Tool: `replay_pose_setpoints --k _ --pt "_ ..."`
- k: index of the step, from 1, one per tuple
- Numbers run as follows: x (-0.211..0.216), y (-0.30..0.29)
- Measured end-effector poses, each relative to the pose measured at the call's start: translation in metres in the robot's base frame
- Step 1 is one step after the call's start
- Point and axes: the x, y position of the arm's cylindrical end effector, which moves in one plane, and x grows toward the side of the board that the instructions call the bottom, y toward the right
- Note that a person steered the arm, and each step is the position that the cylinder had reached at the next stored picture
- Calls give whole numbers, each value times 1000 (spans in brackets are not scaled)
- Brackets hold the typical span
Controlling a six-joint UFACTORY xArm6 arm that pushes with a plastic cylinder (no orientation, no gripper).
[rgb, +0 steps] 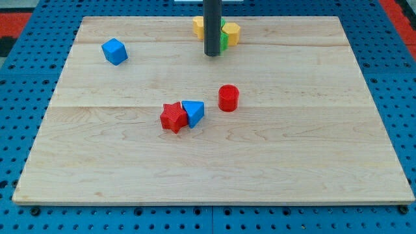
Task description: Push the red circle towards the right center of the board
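The board (214, 162), pale wood, fills most of the frame, resting on a blue pegboard (26, 97) that shows along the left, right and bottom edges. The rod (212, 26) comes down from the top centre, and my tip (212, 54) sits on the wood in the upper middle, just in front of a tight cluster at the top edge: a yellow block (198, 26) to the rod's left, a green block (223, 40) partly hidden behind it, and another yellow block (232, 32) to its right; their shapes are too covered to name. There is no gripper here, only the bare rod, holding nothing. The blue cube (114, 51) lies alone in the upper left. Near the centre sit the red star (173, 117) and the blue triangle (193, 112), touching each other. The red circle (228, 98) stands just right of them, apart from both, slightly right of the frame's middle. From my tip it lies toward the bottom of the frame and a little to the right, well apart. To send it to the right centre, my tip would likely need to reach its left side, in the gap between circle and triangle, then push rightward.
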Motion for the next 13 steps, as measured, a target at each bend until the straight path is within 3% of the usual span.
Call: replay_pose_setpoints --k 1,3,5,7,9,11,12,13 --pt "0 0" --pt "59 -33" --pt "98 -152" --pt "203 -91" --pt "151 -38" --pt "133 43" --pt "129 17" --pt "114 50"
